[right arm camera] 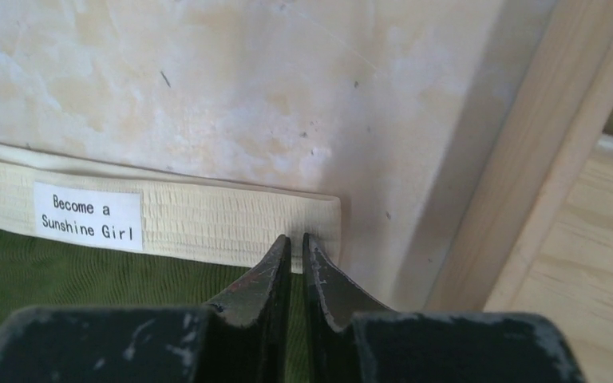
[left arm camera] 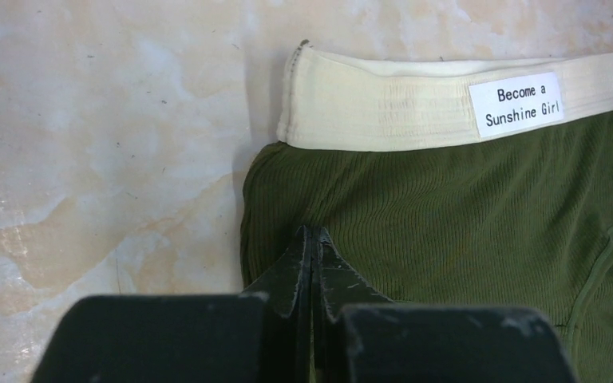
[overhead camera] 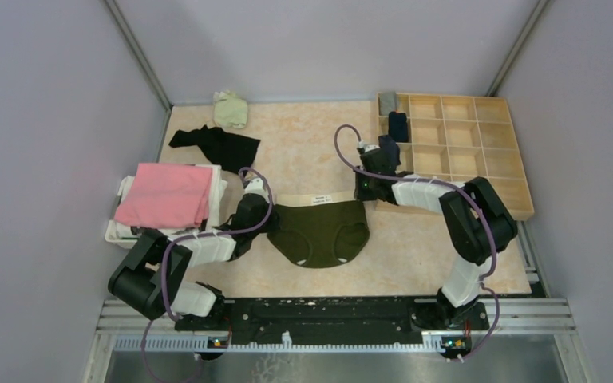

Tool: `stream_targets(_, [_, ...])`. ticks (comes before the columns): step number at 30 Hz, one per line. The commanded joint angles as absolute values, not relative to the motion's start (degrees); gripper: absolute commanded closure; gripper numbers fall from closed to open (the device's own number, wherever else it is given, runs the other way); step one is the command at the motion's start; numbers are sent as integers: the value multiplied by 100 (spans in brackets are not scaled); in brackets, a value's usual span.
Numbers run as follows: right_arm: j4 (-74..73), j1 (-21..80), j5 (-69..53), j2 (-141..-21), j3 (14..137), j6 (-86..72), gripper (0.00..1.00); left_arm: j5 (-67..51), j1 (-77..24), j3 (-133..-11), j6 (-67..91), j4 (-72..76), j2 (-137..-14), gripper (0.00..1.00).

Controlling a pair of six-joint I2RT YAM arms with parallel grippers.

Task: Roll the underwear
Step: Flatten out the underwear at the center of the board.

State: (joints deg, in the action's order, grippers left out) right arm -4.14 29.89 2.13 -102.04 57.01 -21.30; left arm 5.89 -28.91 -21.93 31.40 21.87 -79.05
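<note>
The olive briefs [overhead camera: 319, 231] lie spread flat on the table [overhead camera: 303, 152], cream labelled waistband [overhead camera: 317, 198] at their far edge.

white-and-black arms [overhead camera: 207, 249] with purple cables [overhead camera: 336, 144], scuffed black pointed fingers [left arm camera: 287, 275] worn grey at the edges

A folded pink cloth [overhead camera: 165, 194] lies at left; a wooden compartment tray [overhead camera: 479, 152] sits far right.
</note>
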Motion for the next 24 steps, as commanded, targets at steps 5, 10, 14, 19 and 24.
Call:
stream_targets(5, [-206, 3032, -230, -9270, 5267, -1994, 88, 622, -2900, -2287, 3120, 2180, -7954, 100])
stream_targets(10, [-124, 3032, -658, -8768, 5164, -1925, 83, 366, -2895, -2385, 3070, 2142, -7670, 100])
stream_targets(14, [-300, 3032, -1011, -8695, 5149, -1986, 83, 105, -2900, -2577, 3016, 2083, -7480, 100])
stream_targets(19, [-514, 3060, -1041, -8699, 4969, -2185, 89, 171, -2896, -2797, 2967, 2052, -7498, 100])
stream_targets(24, [-697, 3128, -934, -8777, 4809, -2331, 93, 531, -2891, -2955, 3033, 2046, -7993, 100])
